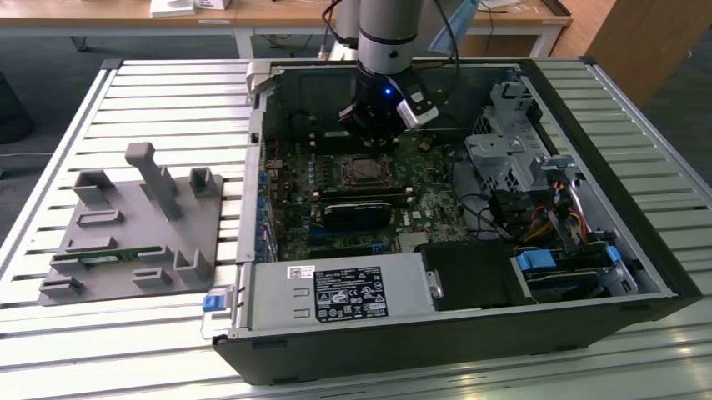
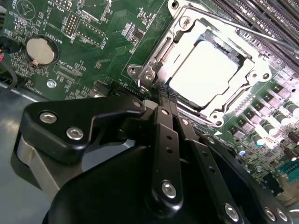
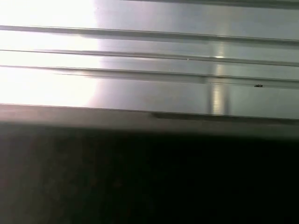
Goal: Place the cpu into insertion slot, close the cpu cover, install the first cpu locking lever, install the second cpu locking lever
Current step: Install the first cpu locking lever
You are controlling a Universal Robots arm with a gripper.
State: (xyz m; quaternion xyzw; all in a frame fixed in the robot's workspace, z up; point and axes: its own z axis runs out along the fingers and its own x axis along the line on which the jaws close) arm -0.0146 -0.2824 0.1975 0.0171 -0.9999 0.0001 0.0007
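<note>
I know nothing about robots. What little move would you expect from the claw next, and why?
Probably a short nudge onto a locking lever to press it down. In the second wrist view the chip already sits in its socket with the metal cover lying flat over it. The gripper, tips together, is at the socket's corner, and a thin lever rod seems to run loose along the far side.

An open computer case (image 1: 468, 325) lies on a slatted table (image 1: 167, 92), toward the exterior view's right. A fixture tray (image 1: 122, 250) lies on the table at the exterior view's left, just beside the case. In the case, the insertion slot (image 1: 364, 170) sits on the circuit board (image 1: 428, 212) toward the far side, with the cpu (image 2: 205, 72) in it and the cpu cover (image 2: 254, 74) down around it. The gripper (image 2: 163, 95) hangs just behind the slot, at its rim. A power supply (image 1: 339, 292) fills the near side.
</note>
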